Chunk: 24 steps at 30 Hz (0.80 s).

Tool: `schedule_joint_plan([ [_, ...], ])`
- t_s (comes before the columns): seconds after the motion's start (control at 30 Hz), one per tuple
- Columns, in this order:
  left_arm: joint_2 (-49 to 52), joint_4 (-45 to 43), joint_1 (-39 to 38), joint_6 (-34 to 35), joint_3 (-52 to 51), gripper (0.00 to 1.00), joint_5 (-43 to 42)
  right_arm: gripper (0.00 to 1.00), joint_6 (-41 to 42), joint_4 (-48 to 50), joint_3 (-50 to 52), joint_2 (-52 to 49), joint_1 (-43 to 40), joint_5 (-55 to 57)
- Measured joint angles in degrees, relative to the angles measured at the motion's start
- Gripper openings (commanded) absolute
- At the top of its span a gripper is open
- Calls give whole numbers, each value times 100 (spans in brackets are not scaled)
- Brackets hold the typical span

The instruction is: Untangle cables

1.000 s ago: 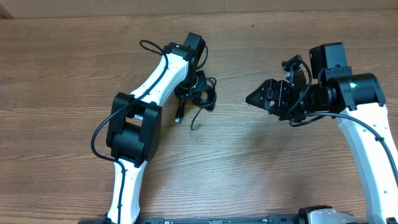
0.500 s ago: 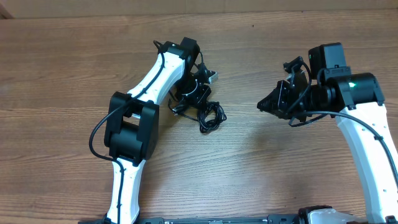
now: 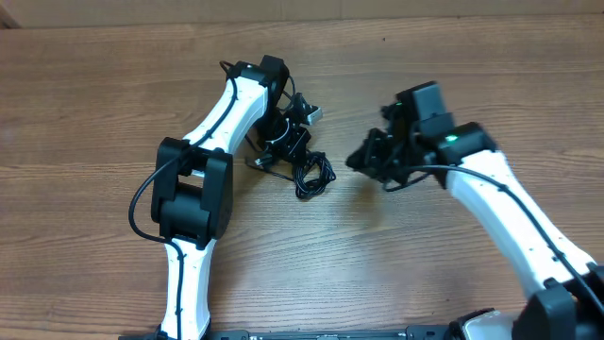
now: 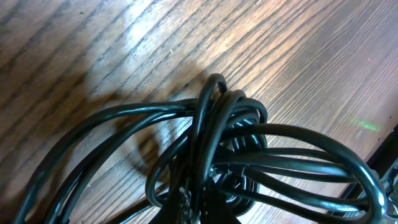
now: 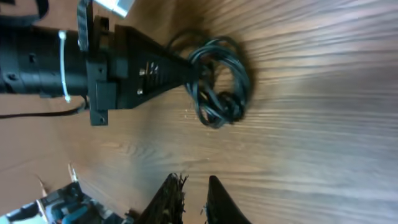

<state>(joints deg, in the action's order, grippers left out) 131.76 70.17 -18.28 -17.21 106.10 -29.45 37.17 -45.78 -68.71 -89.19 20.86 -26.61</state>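
The thin black cables (image 3: 313,175) are bunched together in one tangled bundle on the brown wooden table (image 3: 94,76). The bundle is in the middle part of the surface, about halfway between the far edge and the near side where the arm bases stand.

The white left arm with black joints (image 3: 222,113) reaches from the near side toward the far edge and bends back to the bundle. The left gripper (image 3: 294,156) is closed on the cables. In the right wrist view its black tapered fingers (image 5: 186,67) come to one point exactly at the left side of the bundle (image 5: 217,87), and the loops spread out from there. Whether the loops rest on the wood or hang just above it, I cannot tell.

In the left wrist view the cables (image 4: 230,143) fill most of the picture. Several loops cross over each other and meet in a tight knot in the middle, and they throw a dark shadow on the wood.

The white right arm (image 3: 500,208) comes from the near right corner. The right gripper (image 3: 351,161) is near the bundle on its right side, pointing at it but apart from it. In its own camera the two dark fingers (image 5: 217,199) stand close together with a narrow strip of wood between them and hold nothing. If the tips meet, I cannot tell.
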Motion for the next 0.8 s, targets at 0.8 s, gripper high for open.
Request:
schedule_joint_plan([
  [0.8,7,-293,-9,938,-13,4,955,6,485,1858,33,-1773,955,1403],
])
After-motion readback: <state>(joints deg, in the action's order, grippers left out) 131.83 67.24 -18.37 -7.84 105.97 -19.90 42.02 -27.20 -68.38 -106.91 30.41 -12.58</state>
